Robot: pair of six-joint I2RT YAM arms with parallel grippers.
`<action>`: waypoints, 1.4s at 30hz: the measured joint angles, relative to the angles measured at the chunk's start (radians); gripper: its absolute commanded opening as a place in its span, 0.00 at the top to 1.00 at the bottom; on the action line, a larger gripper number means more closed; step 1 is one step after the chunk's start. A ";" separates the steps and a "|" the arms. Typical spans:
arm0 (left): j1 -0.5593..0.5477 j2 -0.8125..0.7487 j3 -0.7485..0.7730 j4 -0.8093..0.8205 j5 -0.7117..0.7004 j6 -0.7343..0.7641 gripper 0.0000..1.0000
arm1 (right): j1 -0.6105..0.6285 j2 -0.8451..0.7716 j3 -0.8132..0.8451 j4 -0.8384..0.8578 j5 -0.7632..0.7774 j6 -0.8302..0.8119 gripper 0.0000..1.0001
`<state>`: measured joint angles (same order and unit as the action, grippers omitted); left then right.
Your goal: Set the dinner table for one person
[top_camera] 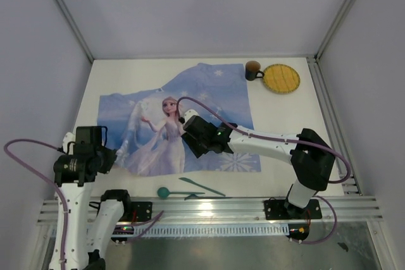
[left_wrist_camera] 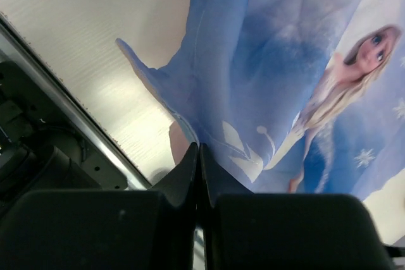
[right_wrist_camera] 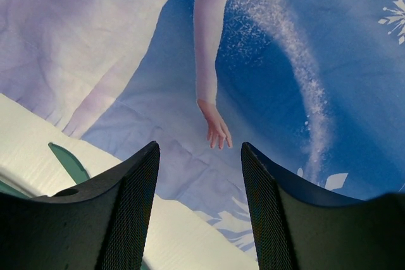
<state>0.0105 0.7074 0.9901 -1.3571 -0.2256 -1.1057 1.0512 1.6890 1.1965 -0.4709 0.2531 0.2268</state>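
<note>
The white dinner table (top_camera: 285, 112) carries a blue printed cloth (top_camera: 190, 112), spread flat except for a folded far-left corner and a lifted near-left corner. My left gripper (top_camera: 112, 156) is at the cloth's near-left edge. In the left wrist view my left gripper (left_wrist_camera: 200, 150) has its jaws pressed together where the cloth's edge (left_wrist_camera: 253, 93) runs into them. My right gripper (top_camera: 192, 135) hovers over the cloth's middle. In the right wrist view my right gripper (right_wrist_camera: 199, 147) is open and empty above the cloth (right_wrist_camera: 253, 61), near its front edge.
A brown mug (top_camera: 253, 69) and a yellow plate (top_camera: 281, 78) stand at the far right. A teal spoon (top_camera: 166, 191) and green cutlery (top_camera: 204, 186) lie by the front rail; one green piece also shows in the right wrist view (right_wrist_camera: 66, 159). Aluminium rails frame the table.
</note>
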 measured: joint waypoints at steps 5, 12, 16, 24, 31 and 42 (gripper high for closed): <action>0.000 -0.007 0.002 -0.005 -0.103 -0.099 0.99 | -0.002 0.000 -0.005 0.006 -0.014 -0.011 0.41; 0.000 0.184 0.020 0.000 -0.211 -0.083 0.35 | -0.004 -0.012 -0.070 0.020 -0.030 -0.014 0.41; 0.000 0.217 0.054 0.002 -0.248 -0.079 0.35 | -0.006 -0.026 -0.103 0.021 -0.032 -0.014 0.41; 0.000 0.214 0.041 0.009 -0.332 -0.065 0.35 | -0.006 -0.064 -0.135 0.021 -0.031 -0.013 0.41; 0.000 0.227 -0.088 0.235 -0.315 -0.011 0.33 | -0.006 -0.083 -0.139 0.021 -0.026 -0.014 0.41; 0.000 0.689 0.089 0.676 -0.255 0.140 0.36 | -0.007 -0.111 -0.142 0.019 0.000 -0.008 0.41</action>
<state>0.0105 1.3960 1.0794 -0.6807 -0.4808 -0.9657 1.0439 1.5784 1.0542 -0.4522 0.2531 0.2188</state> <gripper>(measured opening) 0.648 0.591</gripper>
